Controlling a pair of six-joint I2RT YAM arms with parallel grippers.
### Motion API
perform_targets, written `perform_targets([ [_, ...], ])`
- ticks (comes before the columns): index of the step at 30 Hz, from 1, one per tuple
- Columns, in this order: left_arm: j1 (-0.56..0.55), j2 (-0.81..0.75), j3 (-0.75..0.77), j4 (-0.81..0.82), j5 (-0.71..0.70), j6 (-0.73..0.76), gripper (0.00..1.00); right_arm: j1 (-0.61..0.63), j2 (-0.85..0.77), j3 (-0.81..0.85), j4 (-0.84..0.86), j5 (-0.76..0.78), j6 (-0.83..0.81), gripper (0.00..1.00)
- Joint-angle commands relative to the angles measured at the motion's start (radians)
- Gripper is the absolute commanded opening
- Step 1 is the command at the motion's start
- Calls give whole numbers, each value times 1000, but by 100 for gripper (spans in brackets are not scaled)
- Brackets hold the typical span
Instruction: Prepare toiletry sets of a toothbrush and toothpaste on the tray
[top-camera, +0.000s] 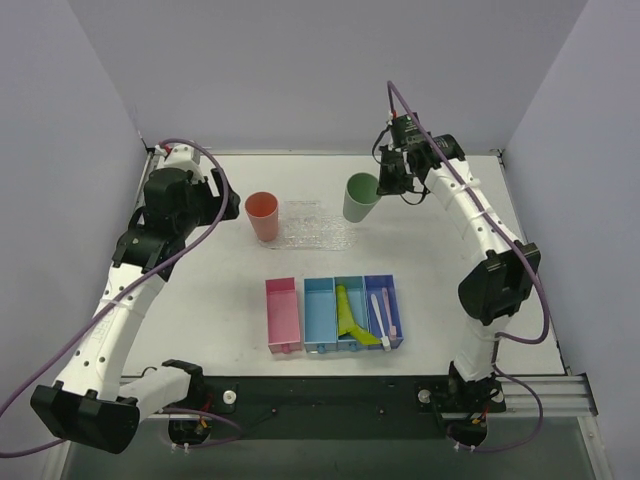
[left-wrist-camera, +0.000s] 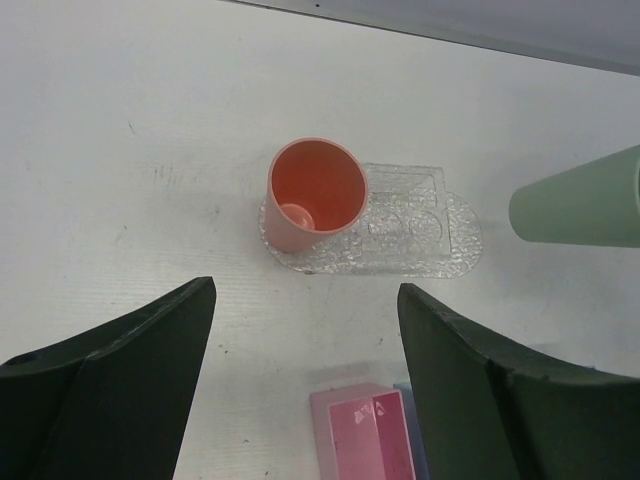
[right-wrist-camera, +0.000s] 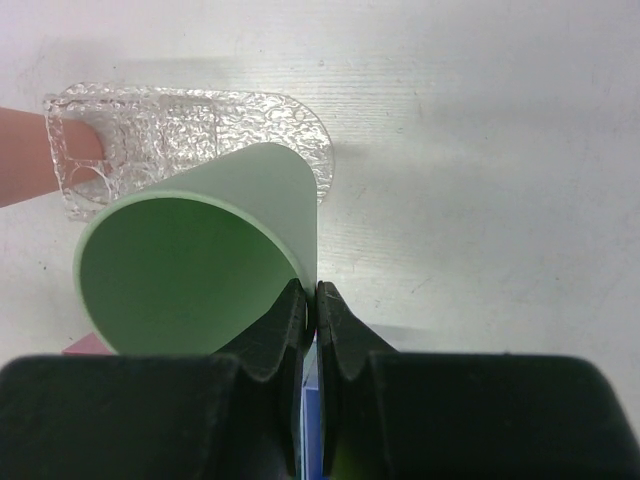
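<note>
The toothpaste (top-camera: 346, 312) and toothbrush (top-camera: 376, 305) lay in the near bins (top-camera: 318, 315). Beyond, the right end effector (right-wrist-camera: 310, 300) pinched the rim of the tilted green cup (right-wrist-camera: 190, 265) at the right end of the tray (top-camera: 318, 235). The cup needed righting, then a level set-down. The left end effector (left-wrist-camera: 305, 300) hung spread and empty. The worktop (top-camera: 450, 260) was white and the walls (top-camera: 300, 70) pale lilac.

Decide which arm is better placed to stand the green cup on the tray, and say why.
Right. The right fingers pinch the green cup at its rim, by the tray; the left fingers are open, holding nothing, nearer the pink cup.
</note>
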Motion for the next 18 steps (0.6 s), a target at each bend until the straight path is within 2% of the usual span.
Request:
perform_targets([
  [1, 11, -53, -32, 32, -3, 1, 84, 22, 34, 76, 26, 17, 21, 0],
  [9, 13, -51, -23, 35, 5, -2, 84, 29, 122, 93, 1, -12, 79, 0],
  [18, 13, -35, -18, 37, 8, -5, 84, 57, 191, 158, -43, 35, 82, 0],
])
